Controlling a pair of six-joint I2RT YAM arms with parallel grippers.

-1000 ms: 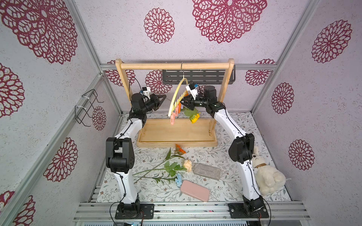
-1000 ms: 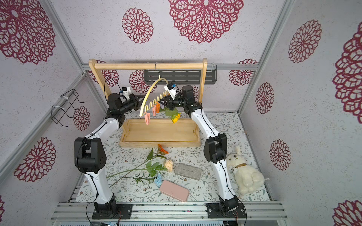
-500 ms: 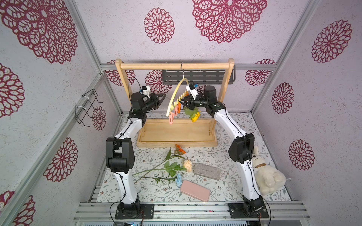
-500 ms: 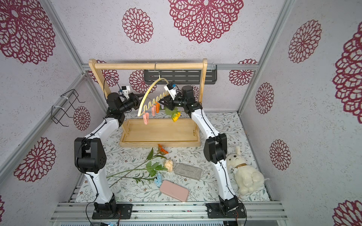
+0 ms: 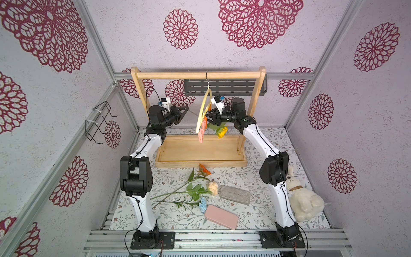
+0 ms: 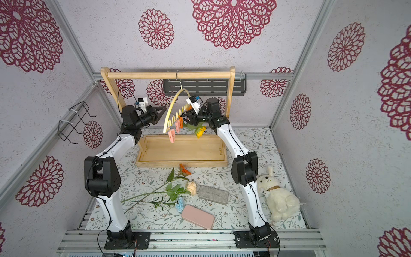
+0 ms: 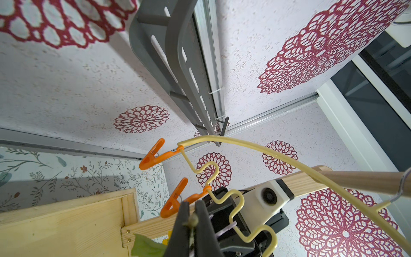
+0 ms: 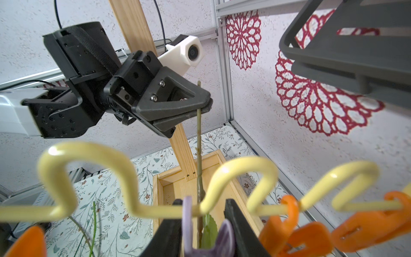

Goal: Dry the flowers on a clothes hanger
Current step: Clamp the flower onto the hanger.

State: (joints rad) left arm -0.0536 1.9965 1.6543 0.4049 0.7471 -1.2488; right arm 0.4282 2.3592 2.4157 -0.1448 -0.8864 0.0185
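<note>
The pale yellow clothes hanger (image 5: 201,113) (image 6: 172,109) hangs by its hook from the wooden rail, turned nearly edge-on. My left gripper (image 5: 186,109) (image 7: 193,207) is shut on the tip of the sunflower's green stem (image 8: 199,155), left of the hanger. The sunflower (image 5: 222,132) (image 6: 200,131) dangles head down on the hanger's right. My right gripper (image 5: 206,115) (image 8: 203,201) reaches the wavy bar from the right, its jaws against both handles of the lilac clip (image 8: 186,222), with the stem running between them. The orange bloom (image 5: 204,170), the rose (image 5: 213,188) and the blue bloom (image 5: 202,205) lie on the table.
The wooden rack (image 5: 195,75) stands on its tray base (image 5: 200,153) at the back, with a black slotted shelf (image 5: 224,88) behind it. A grey pouch (image 5: 235,194), a pink case (image 5: 221,217) and a plush rabbit (image 5: 304,200) lie in front. A wire rack (image 5: 97,122) hangs on the left wall.
The hanger's lower end with its pink clips has swung slightly. Both arms have stayed where they were, and the left gripper still holds the stem.
</note>
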